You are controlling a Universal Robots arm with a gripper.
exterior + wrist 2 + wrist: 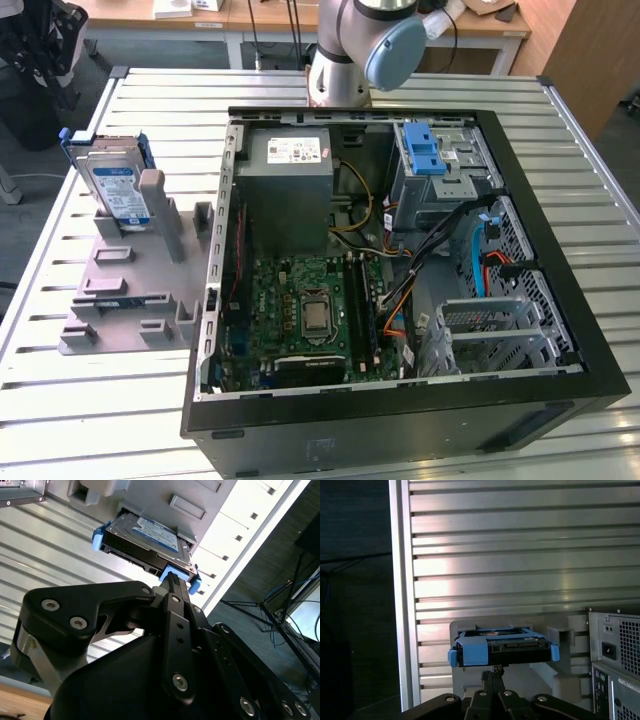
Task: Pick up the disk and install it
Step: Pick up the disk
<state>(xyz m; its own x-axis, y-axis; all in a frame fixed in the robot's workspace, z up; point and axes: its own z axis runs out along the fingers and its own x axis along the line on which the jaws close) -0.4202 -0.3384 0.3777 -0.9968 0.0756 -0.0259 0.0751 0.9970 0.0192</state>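
The jaws of the gripper [174, 581] stand closed, or very nearly so, finger against finger, with nothing between them. In both wrist views the fingertips line up with the disk [147, 539] but are apart from it. The disk stands on edge in a grey holder [130, 280] on the slatted table [400, 85], at the exterior view's left, outside the open computer case [560, 395]. Its blue end bracket is turned toward the gripper. The drive cage [440, 165] with the blue latch sits inside the case, well apart from the disk. Handling judgement: the disk is likely rigid, dense for its size and sensitive to shock. Its bare metal faces are smooth and may slip. The plastic rails may flex. The firmest hold appears to be across the blue end bracket, clear of the label and the connector edge.
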